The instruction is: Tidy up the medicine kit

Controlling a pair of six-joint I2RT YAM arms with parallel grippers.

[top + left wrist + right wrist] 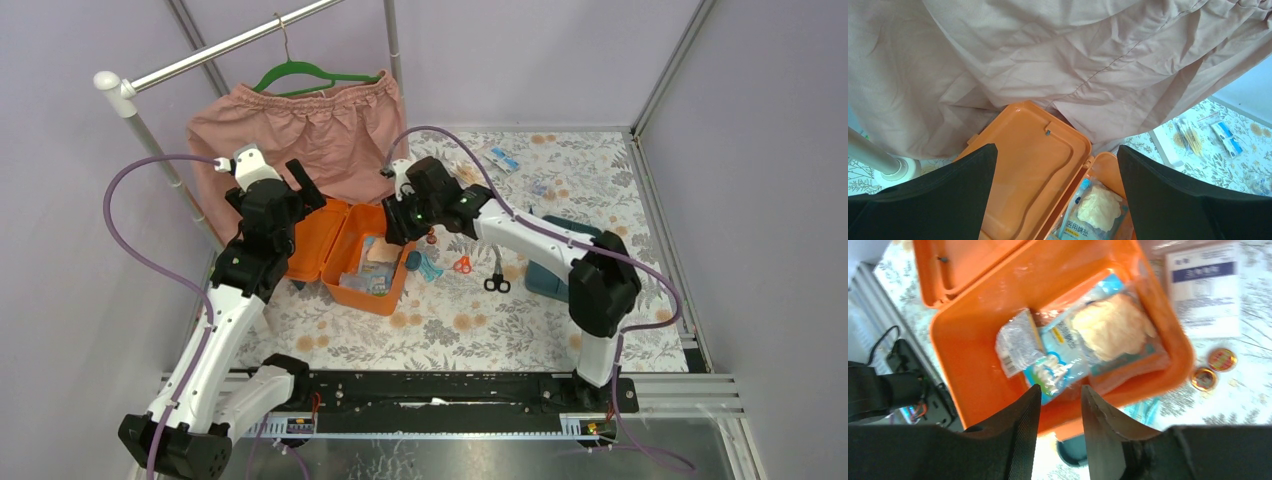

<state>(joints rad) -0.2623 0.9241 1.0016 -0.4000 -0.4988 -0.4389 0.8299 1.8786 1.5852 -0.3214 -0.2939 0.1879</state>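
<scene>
My right tool (1058, 390), fingers slightly apart and empty, hangs directly over the open orange box (973, 370) on the desk (450, 330); the left tool (1055, 150), wide apart, is over its lid (1023, 170).

Medicine kit box (963, 365): one, orange.
Insert tray (545, 280): one, dark teal.
Packets in the box: three were counted, a cotton packet (1115, 327), a silvery packet (1017, 342) and a blue-and-white packet (1058, 371).
Scissors: two pairs lay on the tabletop (450, 320), red-handled scissors (462, 265) and black-handled scissors (497, 283).
Round tins: two, an upper tin (1222, 359) and a lower tin (1204, 378).
Hanger (315, 75): one, green.
Pink garment (330, 140): one.
Tools: two, the left tool (1055, 146) and the right tool (1060, 386).
</scene>
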